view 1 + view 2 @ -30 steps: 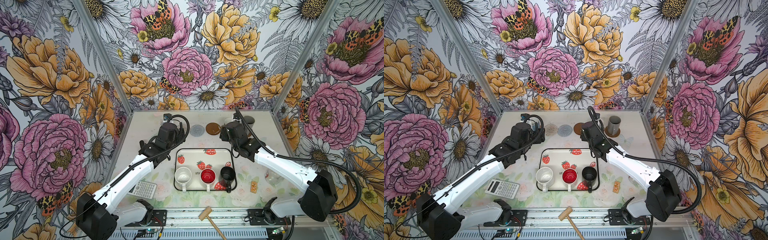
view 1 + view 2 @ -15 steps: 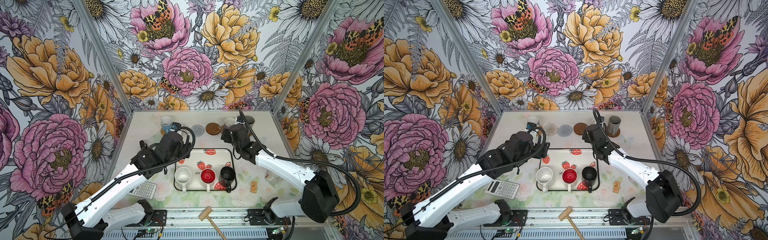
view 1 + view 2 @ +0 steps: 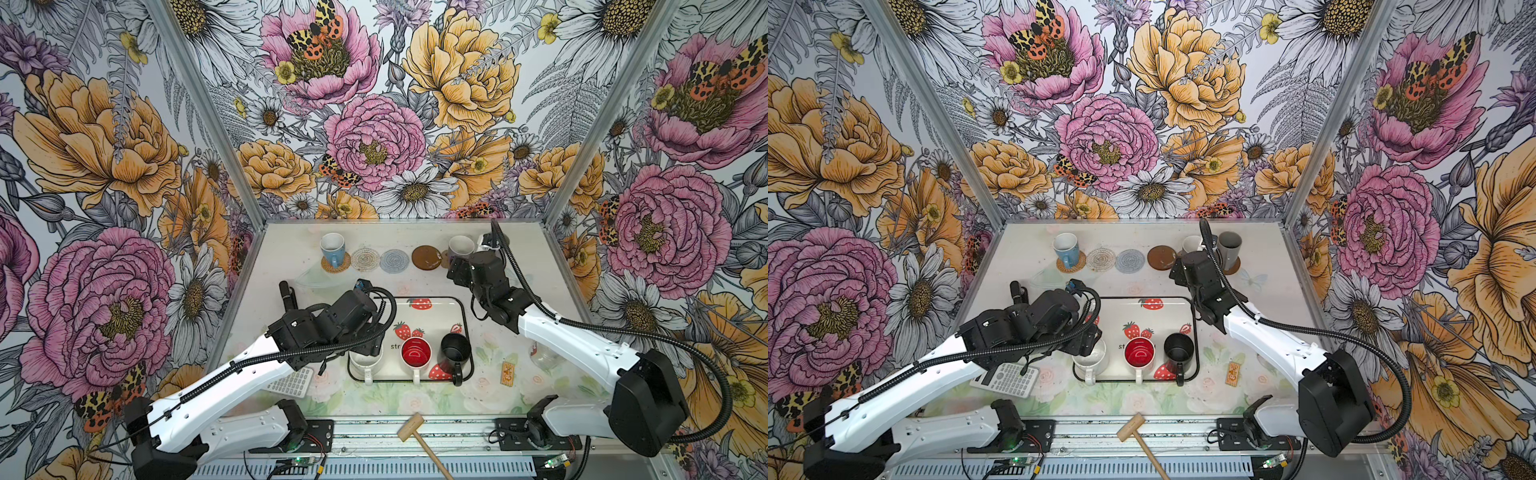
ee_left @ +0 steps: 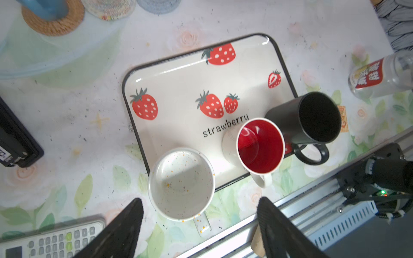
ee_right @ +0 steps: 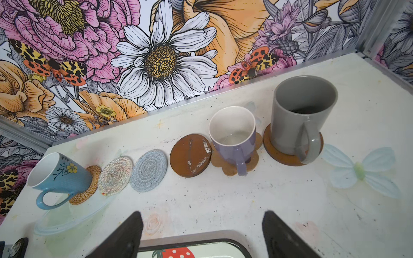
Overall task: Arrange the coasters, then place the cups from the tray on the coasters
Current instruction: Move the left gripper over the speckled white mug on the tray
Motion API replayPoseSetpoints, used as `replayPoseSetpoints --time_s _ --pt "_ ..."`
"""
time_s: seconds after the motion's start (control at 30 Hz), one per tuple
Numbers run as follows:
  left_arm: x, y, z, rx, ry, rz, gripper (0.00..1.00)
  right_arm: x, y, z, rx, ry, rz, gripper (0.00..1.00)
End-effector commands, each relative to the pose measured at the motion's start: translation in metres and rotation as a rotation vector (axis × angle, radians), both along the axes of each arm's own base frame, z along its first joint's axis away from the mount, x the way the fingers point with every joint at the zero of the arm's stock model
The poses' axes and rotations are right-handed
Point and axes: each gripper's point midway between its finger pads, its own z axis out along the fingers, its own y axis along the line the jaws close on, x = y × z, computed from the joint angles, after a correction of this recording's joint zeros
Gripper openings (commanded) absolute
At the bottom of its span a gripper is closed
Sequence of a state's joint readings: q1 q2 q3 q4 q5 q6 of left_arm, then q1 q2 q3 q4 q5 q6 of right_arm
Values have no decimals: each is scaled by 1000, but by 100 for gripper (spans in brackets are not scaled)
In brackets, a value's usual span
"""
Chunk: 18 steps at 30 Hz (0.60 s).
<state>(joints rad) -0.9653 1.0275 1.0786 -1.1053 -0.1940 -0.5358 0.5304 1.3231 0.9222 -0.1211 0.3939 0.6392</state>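
Roughly half done, I judge. Six coasters line the far edge of the desk. The light blue cup, lavender cup and grey cup each stand on one, and three coasters lie bare. The white cup, red-lined cup and black cup sit along the near rim of the tray.

The left end effector hovers over the white cup, jaws apart. The right end effector, apart and empty, hangs by the tray's far rim.

In both top views the right arm mostly hides the paw coaster. The blue cup's lean may be lens distortion.
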Motion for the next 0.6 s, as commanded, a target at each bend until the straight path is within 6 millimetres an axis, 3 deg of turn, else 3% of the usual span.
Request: replayPoseSetpoints --time_s 0.0,0.17,0.4,0.57 --pt "-26 7 -20 -3 119 30 81 1 0 13 46 -40 3 86" --pt "-47 8 -44 13 192 37 78 3 3 11 57 -38 16 86" --pt "-69 6 -58 14 231 42 76 4 5 11 69 -40 23 85" --pt "-77 14 -72 20 253 79 76 4 7 10 76 -43 27 85"
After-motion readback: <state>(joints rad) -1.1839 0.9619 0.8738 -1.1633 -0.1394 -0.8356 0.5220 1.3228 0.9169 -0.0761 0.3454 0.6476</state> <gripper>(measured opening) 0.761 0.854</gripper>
